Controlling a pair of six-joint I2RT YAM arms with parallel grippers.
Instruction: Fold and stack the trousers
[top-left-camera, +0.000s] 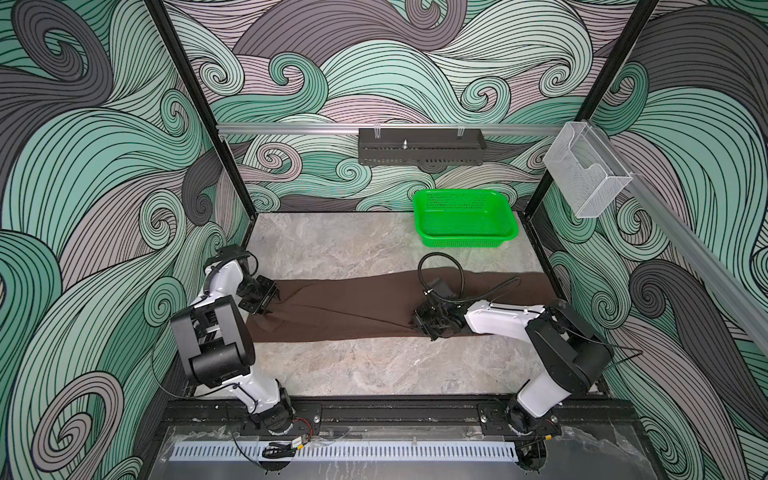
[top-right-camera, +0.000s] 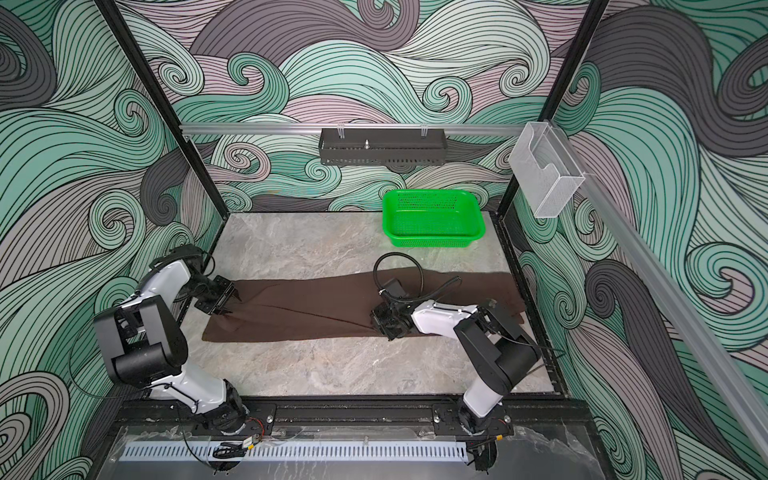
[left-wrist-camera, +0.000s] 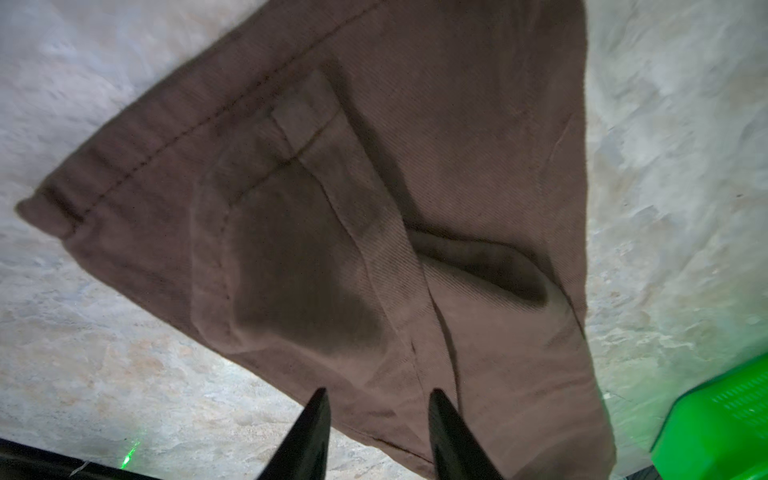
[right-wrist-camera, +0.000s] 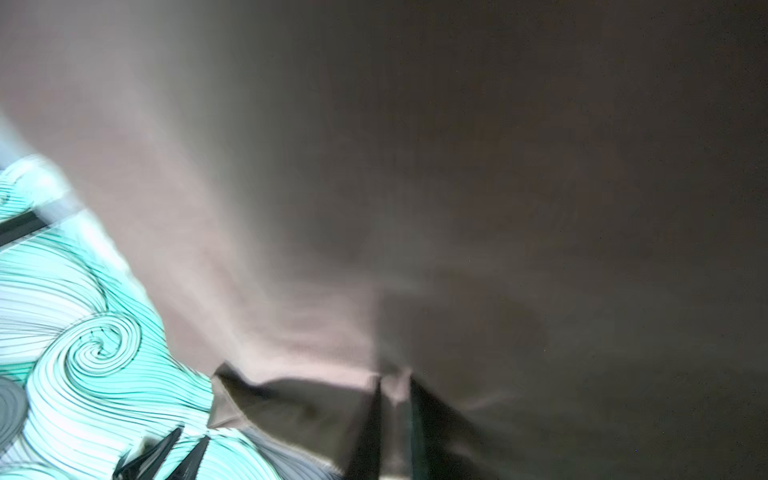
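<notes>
Jaws blurred, right gripper (right-wrist-camera: 395, 384) nips trousers (right-wrist-camera: 540, 166) fold.

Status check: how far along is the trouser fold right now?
Done: the trousers lie as one long strip across the table, seemingly leg on leg. In hand: the left hand hovers open over the left end. The right hand sits at the near edge mid-length with fabric between its fingers, but blur leaves the grip unclear. Left: no crosswise fold yet, so folding short and stacking remain.
</notes>
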